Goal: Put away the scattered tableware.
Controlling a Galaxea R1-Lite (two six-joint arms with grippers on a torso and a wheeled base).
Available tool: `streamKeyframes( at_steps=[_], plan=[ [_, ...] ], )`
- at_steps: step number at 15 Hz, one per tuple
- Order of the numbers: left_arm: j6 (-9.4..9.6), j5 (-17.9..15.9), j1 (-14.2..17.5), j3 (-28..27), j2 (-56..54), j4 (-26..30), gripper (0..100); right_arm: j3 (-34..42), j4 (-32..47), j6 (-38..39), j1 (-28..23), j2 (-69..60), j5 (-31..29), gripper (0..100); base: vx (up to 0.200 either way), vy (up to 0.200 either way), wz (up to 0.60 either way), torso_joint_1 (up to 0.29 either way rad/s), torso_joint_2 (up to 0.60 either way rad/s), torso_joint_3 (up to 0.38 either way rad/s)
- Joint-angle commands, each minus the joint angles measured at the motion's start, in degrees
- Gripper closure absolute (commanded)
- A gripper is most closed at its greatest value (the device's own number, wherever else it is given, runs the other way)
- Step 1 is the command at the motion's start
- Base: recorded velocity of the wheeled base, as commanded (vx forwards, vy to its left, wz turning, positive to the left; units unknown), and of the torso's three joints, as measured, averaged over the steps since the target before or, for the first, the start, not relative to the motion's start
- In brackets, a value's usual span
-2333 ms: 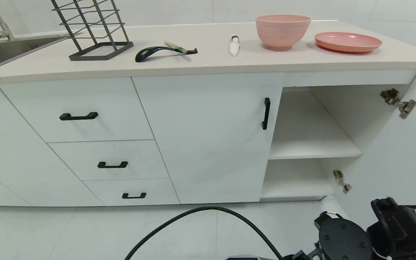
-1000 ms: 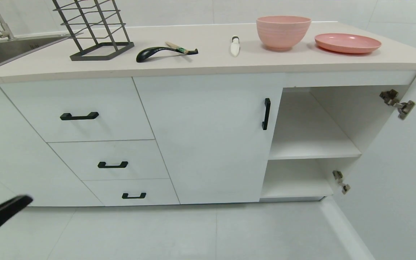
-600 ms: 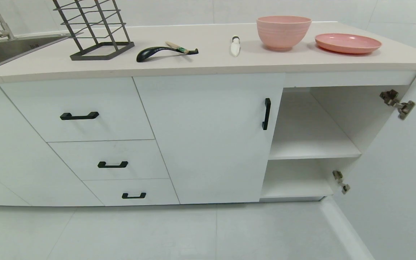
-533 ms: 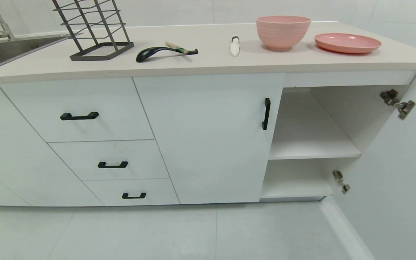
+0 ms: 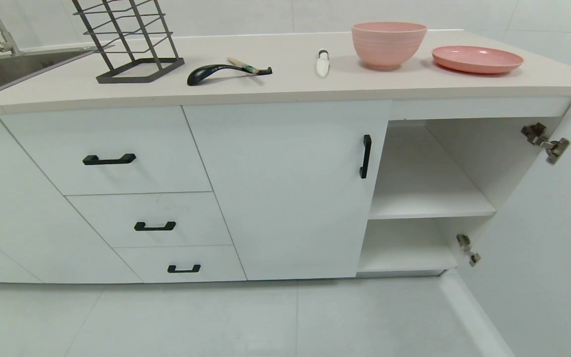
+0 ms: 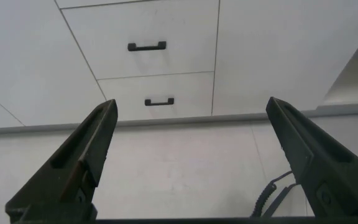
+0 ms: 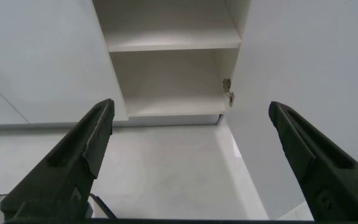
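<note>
On the beige countertop (image 5: pixel 285 84) lie a black spoon (image 5: pixel 216 73) with a wooden-handled utensil (image 5: pixel 242 65) across it, a small white knife (image 5: pixel 321 63), a pink bowl (image 5: pixel 388 43) and a pink plate (image 5: pixel 477 58). My left gripper (image 6: pixel 191 112) is open and low over the floor, facing the lower drawers (image 6: pixel 157 93). My right gripper (image 7: pixel 191 115) is open too, low before the open cupboard (image 7: pixel 173 74), with nothing between its fingers.
The right cupboard door (image 5: pixel 543 223) stands swung open, showing two bare shelves (image 5: pixel 429 203). A black wire rack (image 5: pixel 132 39) and a steel sink (image 5: pixel 13 67) sit at the counter's left. Three drawers with black handles (image 5: pixel 108 159) are below.
The right arm that showed at the lower right of the head view has dropped out of sight, and a black finger seen at the lower left a second ago is gone too.
</note>
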Motion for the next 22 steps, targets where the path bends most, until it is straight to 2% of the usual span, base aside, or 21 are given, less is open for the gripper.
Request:
streamKeyframes(
  at_steps=[1,6,11,16,17,18,19,22],
  plan=[
    [-1.56,-0.07,0.04,0.07,0.11,-0.05,0,0.0,0.05,0.1,0.0,-0.02,0.03,0,0.0,0.0,0.0,0.0,0.0,0.0],
    [-4.02,0.19,0.04,0.07,0.11,-0.14,0,0.0,0.05,0.1,0.0,-0.02,0.11,0,0.0,0.0,-0.36,0.0,0.0,0.003],
    [-4.29,0.36,0.04,0.07,0.11,-0.14,0,0.0,0.05,0.1,0.0,-0.02,0.11,0,0.0,0.0,0.0,0.0,0.0,0.0],
    [-4.37,1.33,0.04,0.07,0.11,-0.14,0,0.0,0.05,0.1,0.0,-0.02,0.11,0,0.2,-0.12,0.0,-0.001,0.0,0.003],
    [-4.55,1.33,0.04,0.07,0.11,-0.14,0,0.0,0.05,0.1,0.0,-0.02,0.11,0,0.2,0.0,0.0,0.017,0.01,-0.002],
    [-5.69,1.95,0.04,0.07,0.11,-0.22,0,0.0,0.05,0.1,0.0,-0.02,0.11,0,0.0,0.0,0.0,0.0,0.0,0.0],
    [-6.04,2.3,0.04,0.07,0.11,-0.22,0,0.0,0.05,0.1,0.0,-0.02,0.11,0,0.0,0.0,0.0,0.0,0.0,0.0],
    [-5.96,2.3,0.04,0.07,0.11,-0.22,0,0.0,0.05,0.01,0.0,-0.02,0.11,0,0.0,0.0,0.0,0.0,0.0,0.0]
  ],
)
